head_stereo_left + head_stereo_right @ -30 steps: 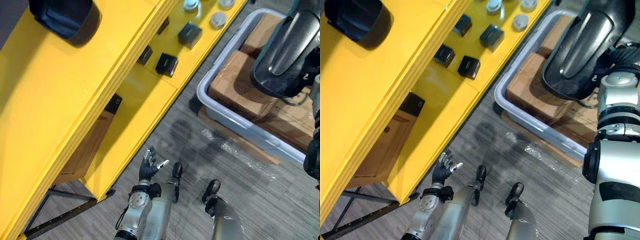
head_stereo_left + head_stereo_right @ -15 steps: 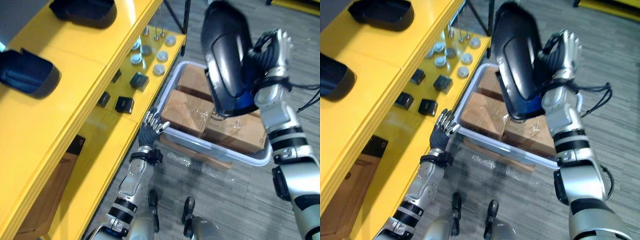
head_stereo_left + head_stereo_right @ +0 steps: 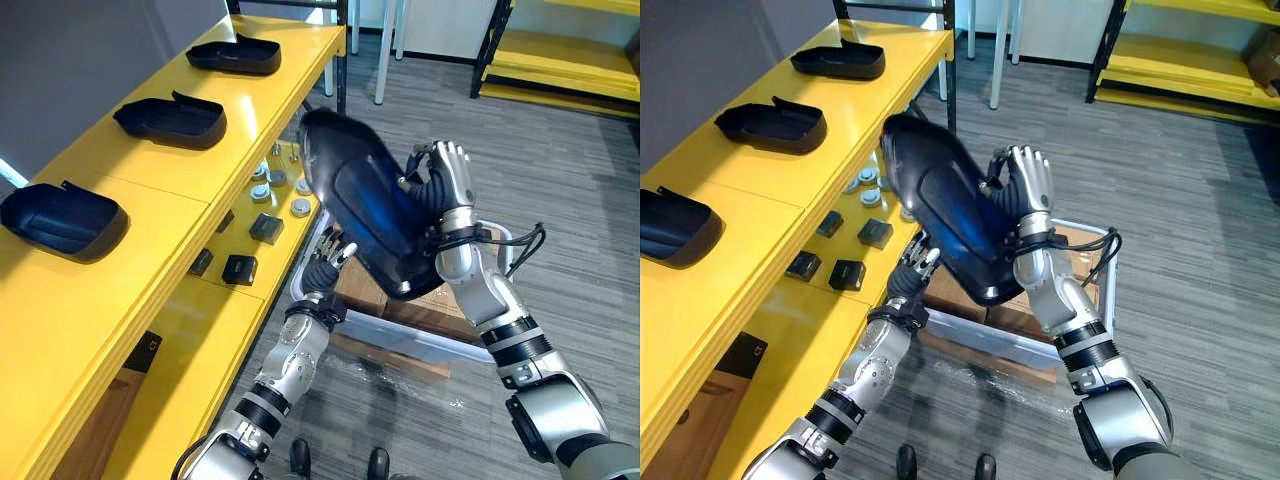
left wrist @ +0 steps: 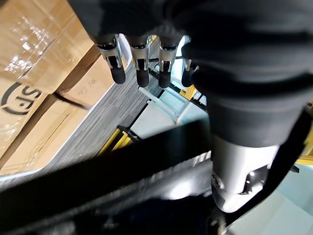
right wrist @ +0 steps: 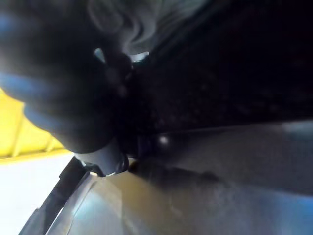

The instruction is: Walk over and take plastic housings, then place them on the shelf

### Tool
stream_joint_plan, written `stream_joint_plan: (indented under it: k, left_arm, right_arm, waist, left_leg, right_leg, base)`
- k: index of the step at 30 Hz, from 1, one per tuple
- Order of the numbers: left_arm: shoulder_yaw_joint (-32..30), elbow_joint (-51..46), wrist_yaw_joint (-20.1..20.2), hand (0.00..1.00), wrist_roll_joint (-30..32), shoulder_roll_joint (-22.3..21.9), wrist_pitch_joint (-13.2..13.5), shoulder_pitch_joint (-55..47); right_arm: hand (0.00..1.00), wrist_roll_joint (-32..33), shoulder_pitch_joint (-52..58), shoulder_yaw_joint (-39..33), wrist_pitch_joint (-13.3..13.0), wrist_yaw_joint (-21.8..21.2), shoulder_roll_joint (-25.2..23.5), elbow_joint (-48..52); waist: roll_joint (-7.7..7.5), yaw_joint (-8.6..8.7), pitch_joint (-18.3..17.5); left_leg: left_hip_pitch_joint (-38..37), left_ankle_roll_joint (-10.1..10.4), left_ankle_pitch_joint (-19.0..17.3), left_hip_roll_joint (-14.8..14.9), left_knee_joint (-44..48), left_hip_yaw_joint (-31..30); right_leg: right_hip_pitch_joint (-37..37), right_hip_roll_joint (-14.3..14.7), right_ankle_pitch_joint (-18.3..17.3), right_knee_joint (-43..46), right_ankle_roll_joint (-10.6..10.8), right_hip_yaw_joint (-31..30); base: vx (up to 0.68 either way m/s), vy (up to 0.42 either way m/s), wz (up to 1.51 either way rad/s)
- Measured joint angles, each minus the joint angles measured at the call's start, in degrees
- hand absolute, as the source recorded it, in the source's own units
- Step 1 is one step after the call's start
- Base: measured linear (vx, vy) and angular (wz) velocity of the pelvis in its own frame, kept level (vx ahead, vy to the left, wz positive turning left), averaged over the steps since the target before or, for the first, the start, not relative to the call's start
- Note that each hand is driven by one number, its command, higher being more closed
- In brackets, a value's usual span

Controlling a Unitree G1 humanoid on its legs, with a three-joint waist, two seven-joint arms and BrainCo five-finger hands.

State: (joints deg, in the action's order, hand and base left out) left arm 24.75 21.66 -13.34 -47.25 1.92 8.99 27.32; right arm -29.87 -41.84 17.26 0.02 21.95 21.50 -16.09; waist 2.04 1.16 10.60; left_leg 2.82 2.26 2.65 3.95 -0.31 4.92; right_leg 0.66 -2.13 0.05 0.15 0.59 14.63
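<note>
Right robot hand (image 3: pixel 447 185) grips the dark plastic housing (image 3: pixel 365 215) mid-frame over the grey bin (image 3: pixel 980 335), left robot hand (image 3: pixel 322 265) open beneath; ideally carry it level to bare yellow shelf (image 3: pixel 150 165) at left, clear of shelved housings (image 3: pixel 170 118).

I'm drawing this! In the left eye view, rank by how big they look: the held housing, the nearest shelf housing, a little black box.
1. held housing, though it's nearer the camera
2. nearest shelf housing
3. black box

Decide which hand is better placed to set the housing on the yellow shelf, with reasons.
Right. The right hand grips the dark housing, raised beside the yellow shelf; the left hand is open, lower down.
</note>
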Motion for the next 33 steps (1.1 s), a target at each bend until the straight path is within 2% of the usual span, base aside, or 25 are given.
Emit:
stream_joint_plan:
  k: [3, 4, 11, 17, 20, 22, 23, 25, 27, 28, 29, 30, 31, 32, 33]
  left_arm:
    - [2.36, 0.30, 0.06, 0.00, -1.40, 0.03, -0.62, 0.01]
    - [3.40, 0.42, 0.07, 1.00, -2.86, 0.07, -0.77, 0.00]
    - [6.09, 0.46, 0.30, 1.00, -12.01, 0.01, -0.67, -0.58]
    - [5.97, 0.40, -0.17, 1.00, -12.97, -0.06, 1.34, -2.59]
    - [5.53, -1.05, -0.70, 1.00, -13.38, -0.61, 2.18, -3.73]
    - [4.29, -3.50, -1.04, 1.00, -13.14, -1.79, 2.81, -5.23]
    - [4.21, -5.54, -1.72, 1.00, -12.09, -1.91, 3.36, -6.39]
    - [4.11, -7.79, -2.33, 1.00, -10.72, -2.31, 3.65, -6.82]
    - [3.07, -11.25, -3.70, 1.00, -7.10, -2.75, 4.27, -6.83]
    - [1.93, -13.48, -5.00, 1.00, -3.26, -2.68, 4.30, -6.84]
    - [1.15, -14.53, -5.53, 1.00, -1.32, -2.54, 4.36, -6.93]
    - [-0.22, -16.84, -7.22, 1.00, 3.57, -1.59, 4.61, -7.17]
    - [-1.68, -19.45, -8.31, 1.00, 7.65, -0.28, 4.59, -7.72]
    - [-2.46, -20.66, -9.15, 1.00, 11.25, 0.25, 4.61, -8.11]
    - [-3.82, -22.15, -9.98, 1.00, 16.76, 0.72, 4.57, -8.27]
  right_arm:
    - [1.00, 0.04, 1.27, 1.69, 0.00, -0.27, -1.69, 0.00]
    - [1.00, 0.05, 1.34, 1.90, 0.00, -0.11, -2.56, 0.00]
    - [1.00, 0.27, 2.91, 2.69, -0.08, 1.76, -5.35, 0.12]
    - [1.00, 0.30, 8.36, 3.75, -0.94, 3.97, -6.67, 6.54]
    - [1.00, 0.50, 12.45, 3.74, -1.57, 5.08, -7.01, 11.99]
    - [1.00, 3.05, 16.56, 3.21, -3.14, 6.66, -8.07, 16.66]
    - [0.00, 4.90, 18.69, 2.98, -4.18, 7.73, -8.26, 18.48]
    - [0.00, 6.89, 21.79, 2.40, -5.18, 8.78, -8.46, 22.46]
    - [0.00, 8.00, 23.25, 1.33, -8.00, 10.03, -9.75, 24.55]
    - [0.00, 9.43, 22.69, 0.94, -9.30, 10.12, -10.59, 24.96]
    - [0.00, 9.81, 22.20, 0.94, -9.73, 10.09, -11.10, 24.97]
    - [0.00, 11.16, 21.40, 1.00, -10.12, 9.61, -12.60, 24.98]
    - [0.00, 11.82, 21.46, 0.99, -10.35, 9.11, -14.70, 25.45]
    - [0.00, 12.98, 21.65, 0.98, -10.59, 8.38, -15.62, 25.64]
    - [0.00, 14.53, 22.40, 0.63, -11.21, 7.75, -16.40, 25.64]
  waist:
    - [-0.16, -0.24, -0.98]
    - [-0.15, -0.44, -1.25]
    - [-0.21, -0.81, -2.40]
    - [-0.73, -0.77, -3.61]
    - [-0.83, -1.01, -3.69]
    - [-0.88, -1.34, -3.66]
    - [-1.12, -1.92, -3.50]
    - [-1.28, -1.89, -3.39]
    - [-1.19, -1.33, -3.44]
    - [-1.27, -1.09, -3.45]
    - [-1.56, -1.34, -3.51]
    - [-2.13, -2.79, -3.85]
    - [-2.98, -3.69, -4.34]
    - [-3.39, -3.72, -4.45]
    - [-3.64, -3.27, -4.44]
  left_leg:
    - [0.00, -0.15, 0.45, -0.28, -0.42, -0.17]
    - [0.00, -0.18, 0.73, -0.37, -0.76, -0.20]
    - [-0.33, -0.14, 2.05, -0.50, -2.44, -0.64]
    - [-0.34, -0.12, 2.06, -0.52, -2.60, -1.34]
    - [0.79, 0.19, 2.26, -0.63, -2.15, -3.78]
    - [3.27, 0.67, 2.57, -1.14, -0.82, -6.98]
    - [4.59, 0.83, 1.54, -1.29, 0.47, -6.82]
    - [7.57, -0.94, -1.33, 2.18, 6.25, 6.22]
    - [8.86, -3.04, -2.83, 9.08, 13.76, 27.88]
    - [8.52, -4.92, -2.88, 11.38, 16.34, 37.78]
    - [8.48, -5.71, -3.13, 11.49, 16.99, 40.12]
    - [8.55, -7.13, -4.46, 11.17, 17.61, 42.87]
    - [8.51, -6.75, -5.79, 9.50, 17.75, 42.61]
    - [8.24, -6.51, -6.56, 8.44, 17.72, 42.14]
    - [7.18, -6.83, -7.82, 6.26, 17.31, 40.02]
  right_leg:
    - [0.39, -0.08, 0.35, -1.00, 0.02, 0.08]
    - [0.47, -0.08, 0.52, -1.44, 0.02, 0.10]
    - [0.45, 0.01, 0.60, -1.84, 0.00, 0.27]
    - [1.19, 0.21, 0.90, -2.96, -0.12, 0.80]
    - [1.48, 0.37, 0.88, -2.96, -0.12, 3.62]
    - [1.77, 0.34, 0.52, -2.88, -0.27, 7.56]
    - [2.46, -0.20, -0.11, -2.84, -0.57, 10.44]
    - [4.04, -0.90, -1.53, -2.37, -0.27, 16.58]
    - [5.19, -2.43, -5.22, 0.77, 1.04, 22.74]
    - [5.06, -3.67, -7.36, 3.80, 2.07, 25.19]
    - [4.51, -4.60, -8.21, 5.48, 2.64, 25.46]
    - [3.64, -6.18, -9.21, 7.94, 3.58, 25.41]
    - [3.29, -8.16, -10.58, 10.04, 4.38, 25.78]
    - [3.53, -9.56, -11.24, 11.65, 5.08, 26.64]
    - [4.28, -13.19, -12.01, 17.55, 6.16, 28.60]
  base:
    - [-0.04, 0.018, 0.03]
    - [-0.05, 0.011, 0.02]
    - [-0.02, 0.002, 0.04]
    - [0.00, -0.002, 0.06]
    - [-0.01, -0.018, 0.45]
    - [-0.02, -0.034, 0.96]
    - [-0.03, -0.012, 1.37]
    - [-0.02, -0.024, 1.57]
    - [0.09, 0.036, 1.67]
    - [0.18, 0.183, 1.23]
    - [0.22, 0.287, 0.78]
    - [0.17, 0.266, 0.31]
    - [0.18, 0.256, 0.27]
    - [0.20, 0.231, 0.60]
    - [0.21, 0.239, 0.78]
